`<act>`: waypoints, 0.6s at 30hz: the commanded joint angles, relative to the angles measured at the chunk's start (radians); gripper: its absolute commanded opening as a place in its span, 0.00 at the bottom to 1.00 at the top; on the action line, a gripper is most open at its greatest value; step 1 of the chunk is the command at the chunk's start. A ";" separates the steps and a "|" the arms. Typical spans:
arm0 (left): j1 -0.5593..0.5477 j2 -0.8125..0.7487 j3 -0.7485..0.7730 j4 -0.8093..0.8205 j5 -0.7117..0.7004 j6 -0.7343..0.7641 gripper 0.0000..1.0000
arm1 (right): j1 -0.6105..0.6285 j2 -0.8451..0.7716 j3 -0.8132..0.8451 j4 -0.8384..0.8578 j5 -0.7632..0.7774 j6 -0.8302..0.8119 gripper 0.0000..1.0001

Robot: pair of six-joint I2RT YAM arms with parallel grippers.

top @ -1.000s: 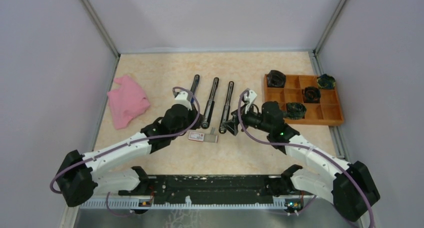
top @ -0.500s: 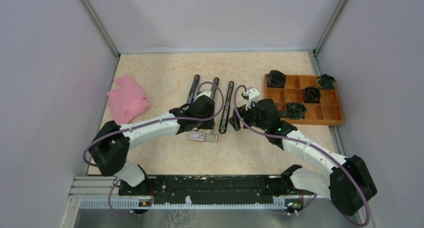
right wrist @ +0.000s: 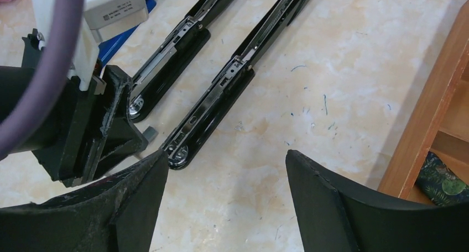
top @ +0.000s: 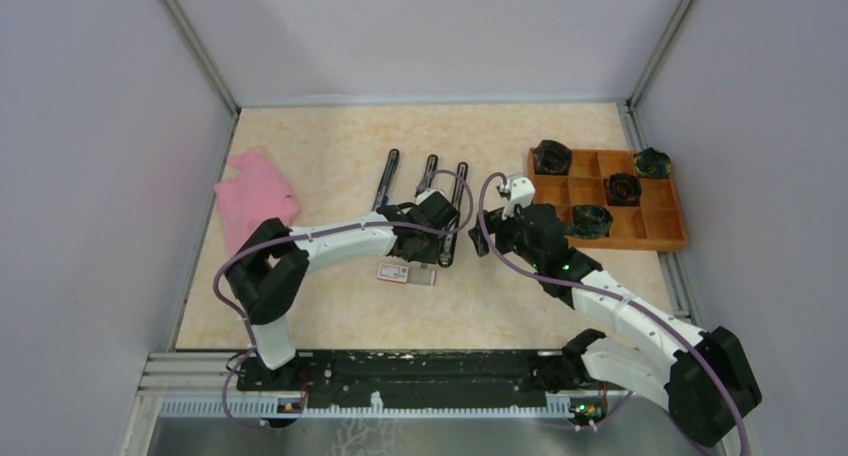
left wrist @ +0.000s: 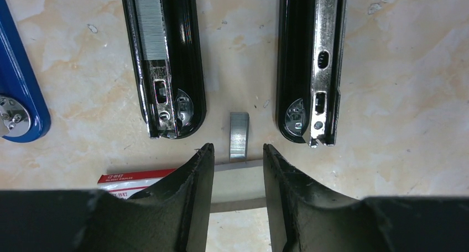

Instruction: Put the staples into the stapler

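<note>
Three staplers lie opened flat on the table: a blue one (left wrist: 16, 92), a black one (left wrist: 166, 69) with staples in its channel, and a black one (left wrist: 312, 64) with its channel bare. A short grey staple strip (left wrist: 239, 136) lies on the table between the two black staplers. My left gripper (left wrist: 236, 152) is open and empty, its tips just short of the strip, above the white and red staples box (left wrist: 130, 177). My right gripper (right wrist: 227, 155) is open and empty beside the near end of the right stapler (right wrist: 221, 105). In the top view the left gripper (top: 434, 244) hides the strip.
A pink cloth (top: 255, 201) lies at the left. A wooden compartment tray (top: 655, 238) with several dark objects stands at the right, close to the right arm. The left gripper body (right wrist: 105, 125) is right beside my right gripper's left finger (right wrist: 138, 197).
My left arm has reached down and slightly right, bringing its gripper to the near ends of the black staplers. My right gripper has moved a little to the right.
</note>
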 commanded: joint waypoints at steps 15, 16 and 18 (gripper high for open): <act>-0.004 0.119 0.108 -0.085 -0.013 0.022 0.38 | -0.006 -0.023 -0.011 0.057 0.033 0.016 0.78; -0.004 0.125 0.112 -0.086 -0.012 0.022 0.37 | -0.006 -0.023 -0.011 0.058 0.033 0.016 0.78; -0.004 0.135 0.116 -0.088 -0.008 0.021 0.36 | -0.006 -0.023 -0.010 0.057 0.033 0.016 0.78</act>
